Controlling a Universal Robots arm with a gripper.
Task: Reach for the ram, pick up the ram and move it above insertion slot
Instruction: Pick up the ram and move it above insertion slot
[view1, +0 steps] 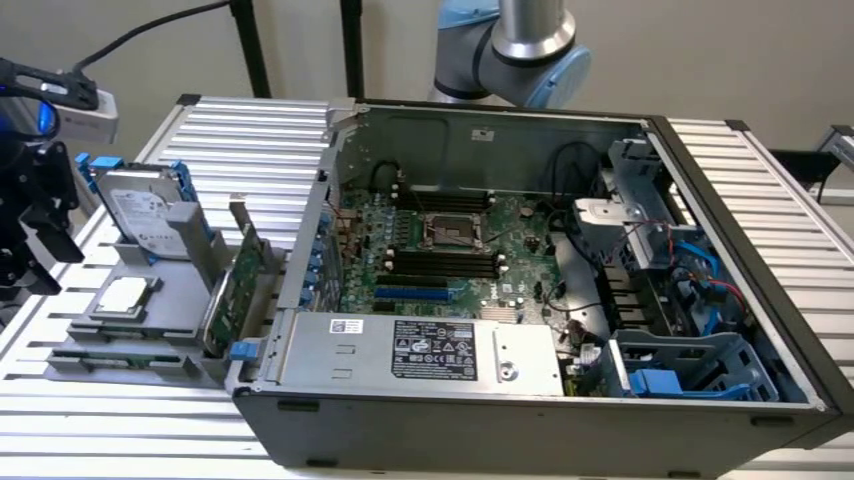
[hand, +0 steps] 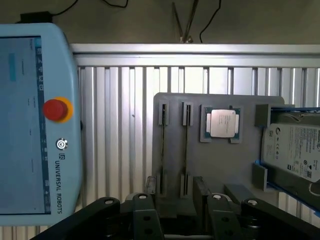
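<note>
**RAM NOT YET PICKED**

The ram (hand: 186, 150) stands edge-on at the holder's (hand: 220, 167) near edge, ungrasped. The gripper (view1: 34, 225) hangs beside the holder, toward the exterior view's left; jaw state: part open. Reach is judged incomplete; pick-up and transfer remain. The wrist view adds the pendant (hand: 30, 120). The exterior view adds the case (view1: 534, 430) and its insertion slot (view1: 441, 265), farther off.
</note>
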